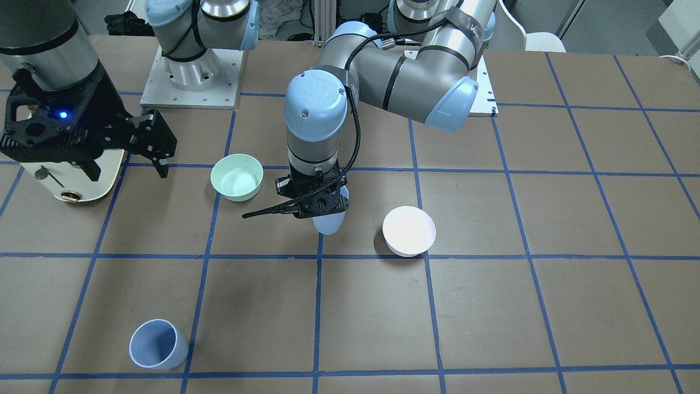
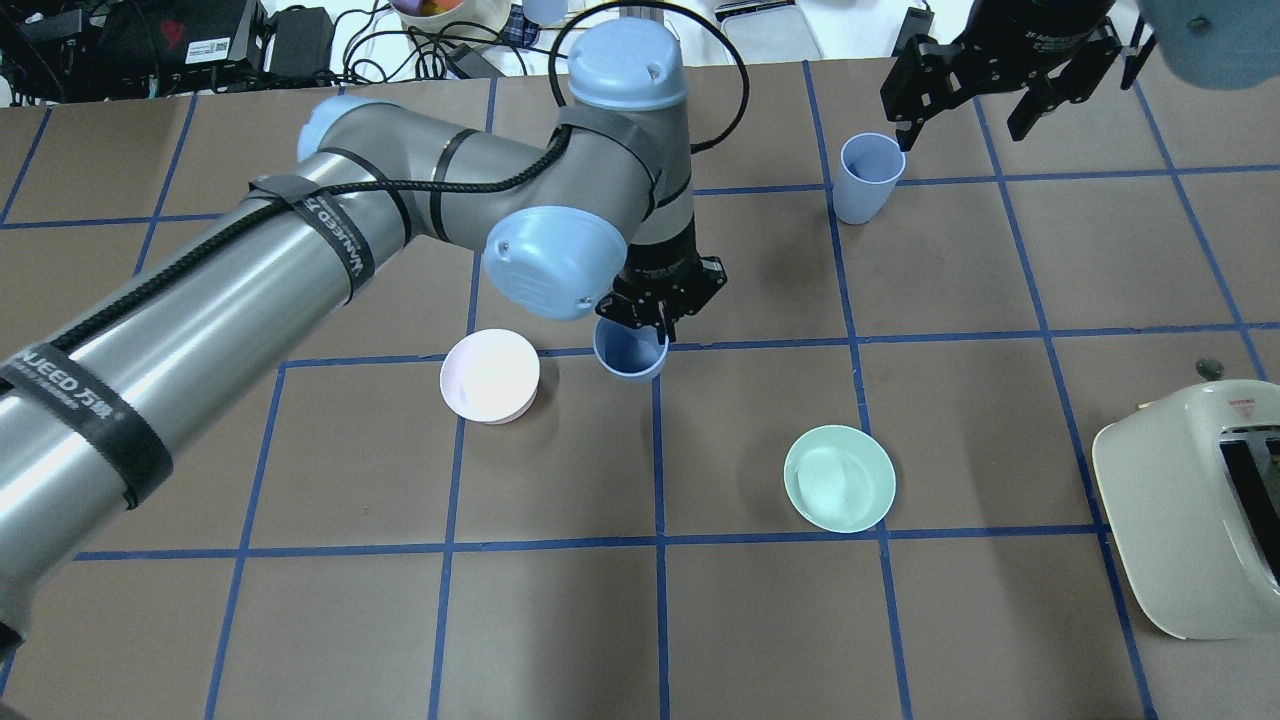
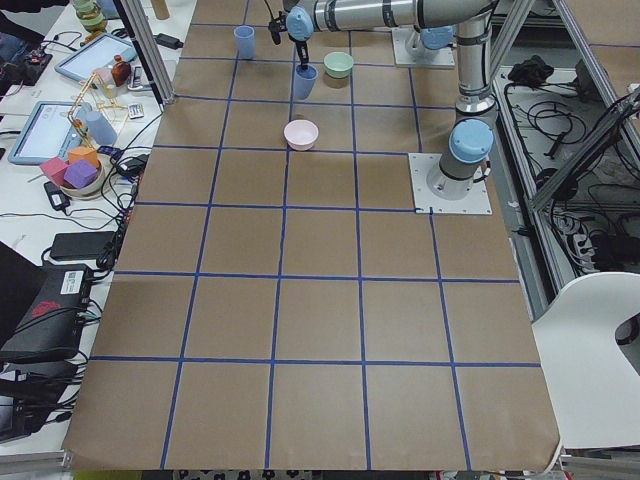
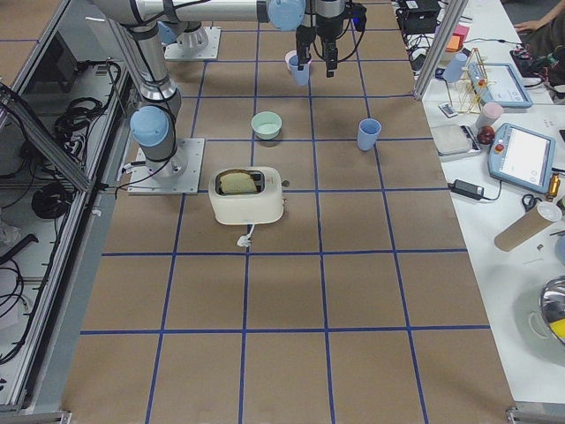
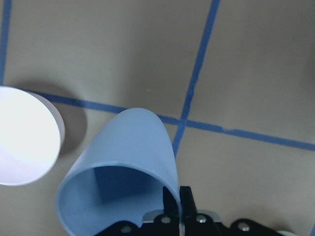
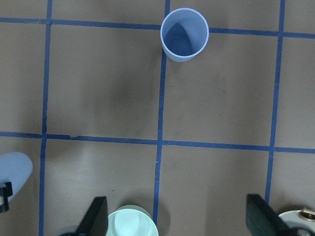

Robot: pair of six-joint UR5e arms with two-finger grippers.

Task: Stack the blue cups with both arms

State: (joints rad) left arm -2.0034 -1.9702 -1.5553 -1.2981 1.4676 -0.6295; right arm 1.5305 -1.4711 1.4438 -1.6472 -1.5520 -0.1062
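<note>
My left gripper (image 2: pixel 652 322) is shut on the rim wall of one blue cup (image 2: pixel 630 350), which hangs tilted near the table's middle. The left wrist view shows the fingertips (image 5: pixel 172 199) pinching the cup (image 5: pixel 123 167). It also shows in the front-facing view (image 1: pixel 330 220). The other blue cup (image 2: pixel 868 178) stands upright on the far right part of the table, in the top view and the right wrist view (image 6: pixel 184 34). My right gripper (image 2: pixel 965 112) hovers open and empty high beside that cup; in the right wrist view the gripper (image 6: pixel 179 216) is spread wide.
A pale pink bowl (image 2: pixel 490 375) sits just left of the held cup. A mint-green bowl (image 2: pixel 840 478) sits nearer the robot, to the right. A cream toaster (image 2: pixel 1190 520) stands at the right edge. Blue tape lines grid the brown table (image 2: pixel 300 620).
</note>
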